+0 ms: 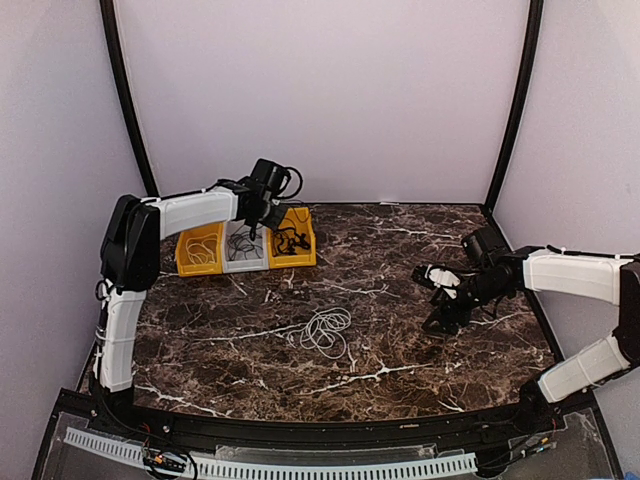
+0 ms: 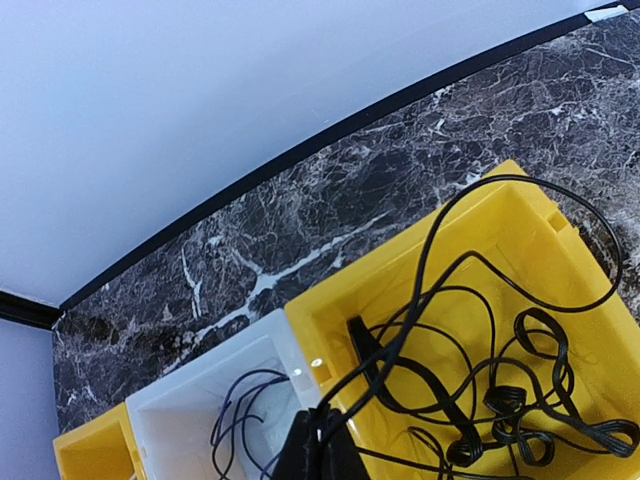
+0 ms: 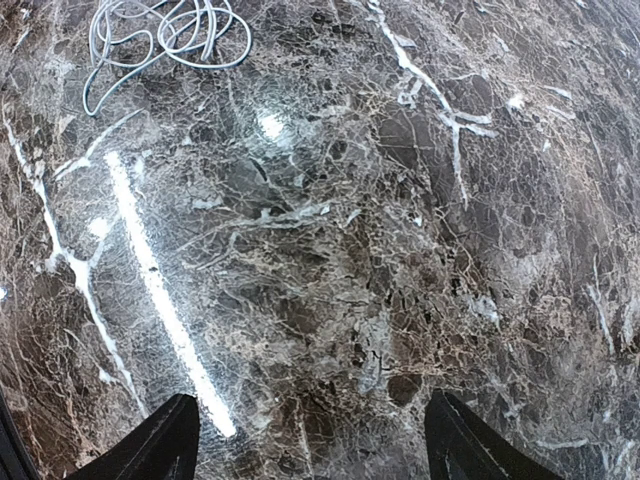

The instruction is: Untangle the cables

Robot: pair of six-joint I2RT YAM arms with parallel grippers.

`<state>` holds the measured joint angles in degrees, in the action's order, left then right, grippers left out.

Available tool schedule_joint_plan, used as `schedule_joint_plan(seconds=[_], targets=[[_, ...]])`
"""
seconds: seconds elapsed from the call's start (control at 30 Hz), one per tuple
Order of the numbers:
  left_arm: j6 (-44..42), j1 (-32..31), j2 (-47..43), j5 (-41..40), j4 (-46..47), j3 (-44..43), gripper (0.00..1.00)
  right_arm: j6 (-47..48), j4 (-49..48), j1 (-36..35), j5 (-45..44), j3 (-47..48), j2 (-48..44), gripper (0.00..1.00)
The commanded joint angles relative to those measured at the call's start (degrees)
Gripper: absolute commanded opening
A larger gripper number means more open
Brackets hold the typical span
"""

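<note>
A white cable [image 1: 328, 330] lies in a loose coil on the marble table near the middle; it also shows at the top left of the right wrist view as a pale coil [image 3: 170, 30]. My left gripper [image 1: 262, 215] hangs over the bins at the back left. In its wrist view the left gripper [image 2: 322, 432] is shut on a strand of the black cable [image 2: 499, 400], whose loops lie in the right yellow bin [image 2: 470, 215]. My right gripper [image 1: 440, 300] stands open, low over bare table to the right of the coil, with nothing between its fingers [image 3: 165, 445].
Three small bins stand in a row at the back left: a yellow one [image 1: 190, 262] holding a white cable, a white one [image 2: 200, 390] holding a dark thin cable, and the yellow one with the black cable. The table's back edge [image 2: 300, 150] runs just behind them.
</note>
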<state>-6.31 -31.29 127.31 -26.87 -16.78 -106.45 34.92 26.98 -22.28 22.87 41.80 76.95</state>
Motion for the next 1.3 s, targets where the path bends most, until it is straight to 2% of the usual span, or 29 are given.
schedule_joint_plan(seconds=[0.0, 0.27, 0.43, 0.8, 1.13, 1.27], targets=[[-5.13, -0.25, 3.1, -0.13, -2.63, -7.51, 0.0, 0.15, -0.82, -0.43, 0.28, 0.52, 0.11, 0.79], [-9.2, -1.7, 12.06, -0.25, -5.65, -18.74, 0.0, 0.09, -0.82, -0.39, -0.15, 0.39, -0.03, 0.79], [-6.06, -1.76, 12.58, 3.72, -4.63, -19.05, 0.0, 0.07, -0.98, -0.39, -0.02, 0.46, 0.1, 0.79], [3.56, -1.65, 8.05, 16.25, 7.92, -7.9, 0.0, -0.28, -0.66, -0.41, 0.83, 1.18, 1.26, 0.79], [10.17, -1.23, 4.9, 15.56, 7.58, -1.02, 0.01, -0.29, -0.77, -0.41, 0.53, 0.91, 1.01, 0.79], [13.53, -1.23, 1.57, 13.68, 4.02, 1.49, 0.09, -0.16, -0.61, -0.48, 0.77, 1.0, 0.98, 0.79]])
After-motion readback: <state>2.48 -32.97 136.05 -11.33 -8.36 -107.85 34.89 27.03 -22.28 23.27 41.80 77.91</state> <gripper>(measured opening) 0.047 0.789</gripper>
